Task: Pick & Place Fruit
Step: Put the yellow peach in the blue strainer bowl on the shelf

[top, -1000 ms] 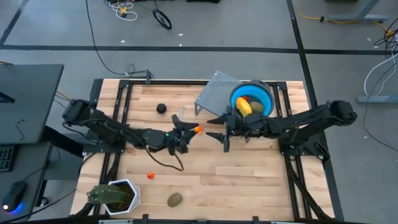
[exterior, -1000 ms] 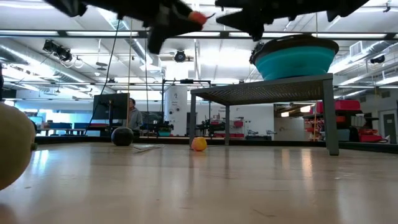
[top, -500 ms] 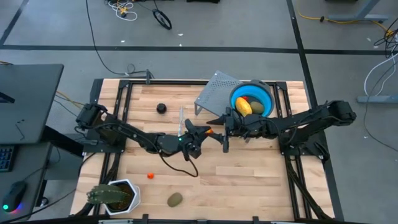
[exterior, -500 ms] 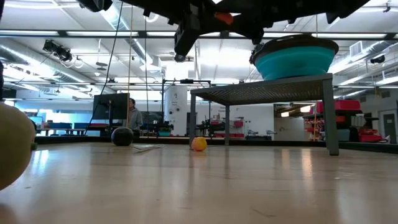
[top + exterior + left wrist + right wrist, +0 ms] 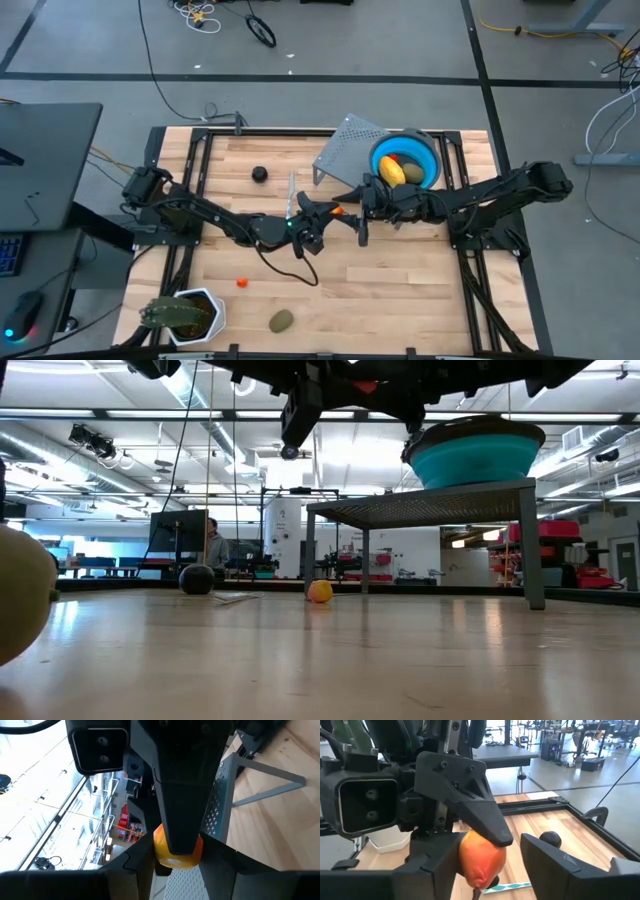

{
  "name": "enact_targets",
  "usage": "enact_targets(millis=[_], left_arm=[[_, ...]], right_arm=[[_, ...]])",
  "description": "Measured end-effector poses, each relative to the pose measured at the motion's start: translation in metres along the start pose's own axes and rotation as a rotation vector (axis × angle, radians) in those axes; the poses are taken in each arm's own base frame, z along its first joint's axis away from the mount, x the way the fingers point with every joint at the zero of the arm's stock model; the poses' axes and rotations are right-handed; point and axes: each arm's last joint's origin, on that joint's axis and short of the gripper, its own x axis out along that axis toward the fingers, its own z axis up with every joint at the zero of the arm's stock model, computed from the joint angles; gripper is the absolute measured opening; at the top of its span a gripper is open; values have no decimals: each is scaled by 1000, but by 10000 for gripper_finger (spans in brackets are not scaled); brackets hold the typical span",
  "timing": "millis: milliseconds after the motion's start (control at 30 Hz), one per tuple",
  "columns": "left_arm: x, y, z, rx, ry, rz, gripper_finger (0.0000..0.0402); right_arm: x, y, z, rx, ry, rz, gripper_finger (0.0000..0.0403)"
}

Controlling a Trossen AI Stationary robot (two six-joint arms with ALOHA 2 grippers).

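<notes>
My left gripper [image 5: 330,212] is shut on a small orange-red fruit [image 5: 338,211], high above the table's middle. My right gripper [image 5: 352,207] is open right in front of it, and its fingers [image 5: 555,865] stand on either side of the fruit [image 5: 480,857]; whether one of them touches it, I cannot tell. A blue bowl [image 5: 425,160] sits on a grey perforated stand [image 5: 345,145] and holds a yellow piece [image 5: 392,172], an olive oval [image 5: 412,176] and an orange-red bit. A dark round fruit [image 5: 259,173], an orange bit [image 5: 241,283] and an olive oval [image 5: 282,320] lie on the table. My left gripper pinches the orange-red fruit between its two fingers. In the right wrist view one finger [image 5: 470,795] lies over the fruit's top [image 5: 475,837], and the other is mostly hidden beneath it. The fingers come level from the table's left. The fruit is lifted clear of the table.
A spiky plant in a white pot [image 5: 185,315] stands at the near left corner. A thin pale-blue stick [image 5: 292,190] lies behind the left gripper. A small orange ball [image 5: 320,591] rests on the table near the stand's legs. A monitor sits off the table's left.
My left gripper has carried the orange-red fruit toward the table's right, up to the right gripper, which has kept still and open. The move came early in the second; since then the fruit has stayed between the right fingers.
</notes>
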Motion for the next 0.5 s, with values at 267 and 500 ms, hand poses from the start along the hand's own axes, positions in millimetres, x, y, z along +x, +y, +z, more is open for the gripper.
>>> enact_targets(millis=[267, 500], left_arm=[[0, 0, 0, 5, 1, -1, 143], [-3, 0, 3, 12, -11, 9, 156]], right_arm=[[0, 0, -1, -3, 13, 3, 140], [0, 0, 0, -16, 10, -8, 114]])
